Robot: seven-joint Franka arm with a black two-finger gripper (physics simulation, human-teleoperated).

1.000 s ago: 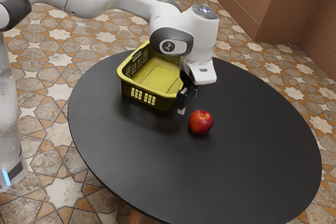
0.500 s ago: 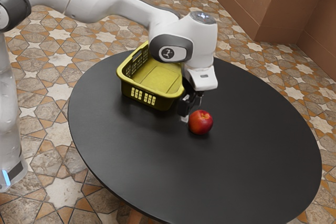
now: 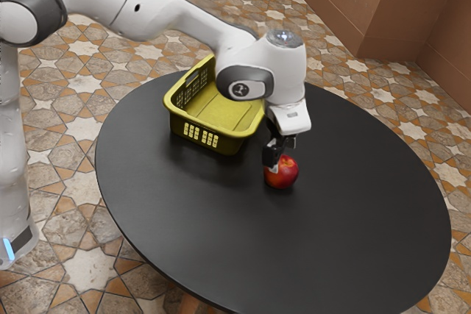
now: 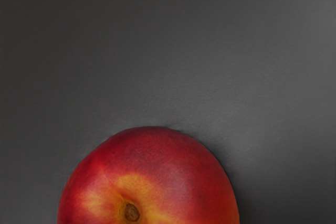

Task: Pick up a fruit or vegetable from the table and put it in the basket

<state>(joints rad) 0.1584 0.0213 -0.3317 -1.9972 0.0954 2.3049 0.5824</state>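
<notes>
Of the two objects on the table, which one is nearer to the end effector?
The red fruit: it lies right at the end effector; the yellow basket stands farther off.

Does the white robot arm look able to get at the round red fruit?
Probably yes: the black gripper hangs right at the red fruit, and the yellow plastic basket stands aside, not in between.

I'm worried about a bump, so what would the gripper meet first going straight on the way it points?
Probably the red fruit, just under the gripper. If the open fingers pass either side, the black tabletop comes first; their exact depth against the fruit is unclear.
</notes>
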